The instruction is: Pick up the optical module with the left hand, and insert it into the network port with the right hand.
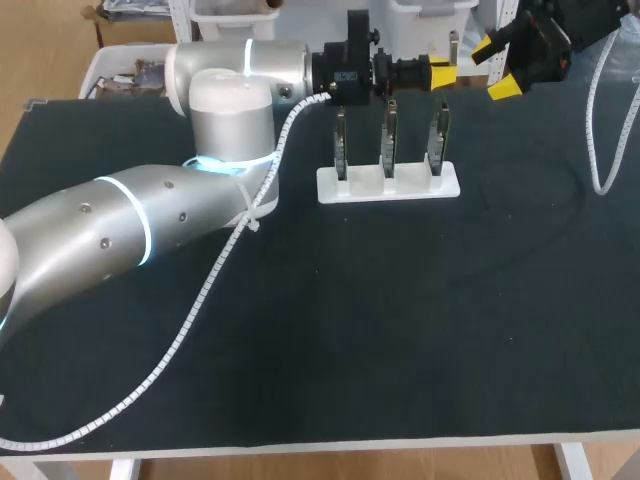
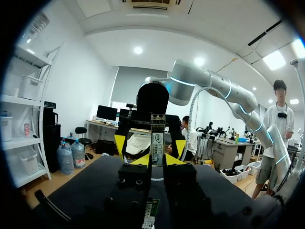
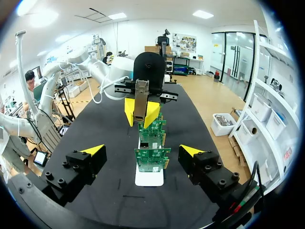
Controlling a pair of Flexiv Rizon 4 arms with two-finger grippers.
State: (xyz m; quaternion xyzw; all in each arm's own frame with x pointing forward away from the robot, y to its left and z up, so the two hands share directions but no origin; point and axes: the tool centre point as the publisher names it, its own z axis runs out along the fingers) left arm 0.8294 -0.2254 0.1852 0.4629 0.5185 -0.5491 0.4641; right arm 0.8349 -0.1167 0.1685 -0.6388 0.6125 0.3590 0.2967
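Note:
The optical module (image 1: 453, 45), a slim metal stick with a label, stands upright in my left gripper (image 1: 441, 73), which is shut on its lower end high over the table's far side. In the left wrist view the module (image 2: 157, 140) rises between my own yellow tips. My right gripper (image 1: 495, 68) hangs just right of it, open and empty, facing the left one. From the right wrist view the module (image 3: 141, 98) is straight ahead between the left gripper's yellow fingertips (image 3: 128, 110), beyond my wide-open right gripper (image 3: 143, 150).
A white stand (image 1: 388, 184) holds three upright circuit boards (image 1: 386, 140) with ports, below and slightly left of both grippers. The boards (image 3: 151, 155) line up under the held module. A white coiled cable (image 1: 605, 150) loops on the table's right.

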